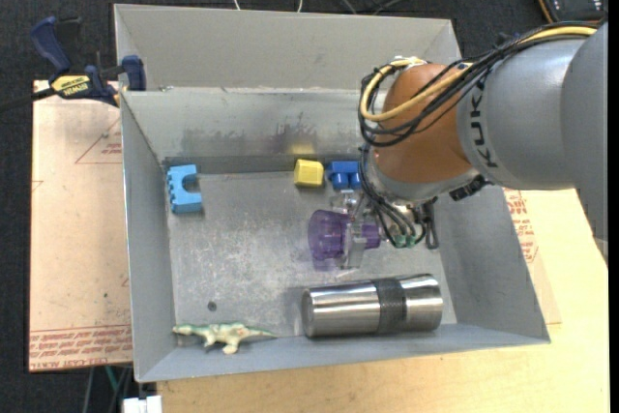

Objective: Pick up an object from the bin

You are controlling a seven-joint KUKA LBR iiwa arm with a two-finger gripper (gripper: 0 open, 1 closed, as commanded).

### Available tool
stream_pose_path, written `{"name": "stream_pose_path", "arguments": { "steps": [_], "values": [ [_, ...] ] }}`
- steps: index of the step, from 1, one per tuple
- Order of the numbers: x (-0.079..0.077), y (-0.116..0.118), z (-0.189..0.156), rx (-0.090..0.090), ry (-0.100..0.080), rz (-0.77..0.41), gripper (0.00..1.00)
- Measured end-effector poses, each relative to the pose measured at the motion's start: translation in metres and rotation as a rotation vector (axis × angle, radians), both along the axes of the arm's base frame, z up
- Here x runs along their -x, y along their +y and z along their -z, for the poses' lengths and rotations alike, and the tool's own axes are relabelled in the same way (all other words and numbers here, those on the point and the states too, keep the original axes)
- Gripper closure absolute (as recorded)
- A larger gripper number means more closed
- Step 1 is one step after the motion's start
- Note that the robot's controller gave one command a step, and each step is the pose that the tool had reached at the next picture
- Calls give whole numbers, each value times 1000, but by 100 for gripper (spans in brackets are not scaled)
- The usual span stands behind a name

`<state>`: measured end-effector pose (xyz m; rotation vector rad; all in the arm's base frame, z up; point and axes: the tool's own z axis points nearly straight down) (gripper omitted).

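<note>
My gripper (360, 225) hangs low in the bin's middle right, under the arm's orange cover. It is right against the right side of a translucent purple cup-like thing (327, 238) that lies on the bin floor. Whether it grips that purple thing I cannot tell. Just behind the gripper, a dark blue block (343, 174) is partly hidden by the arm. A small yellow cube (309, 171) sits to that block's left by the back wall. A steel cylinder with a dark band (373, 307) lies on its side just in front of the gripper.
A light blue notched block (184, 190) stands at the back left. A small pale toy dinosaur (223, 335) lies at the front left. The arm and its cables cover the bin's right side.
</note>
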<state>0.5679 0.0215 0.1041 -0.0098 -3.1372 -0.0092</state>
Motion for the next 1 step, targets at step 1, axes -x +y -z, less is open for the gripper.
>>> {"name": "stream_pose_path", "arguments": {
  "steps": [1],
  "values": [
    [0, 0, -39, 0, -1, 0, 100]
  ]
}}
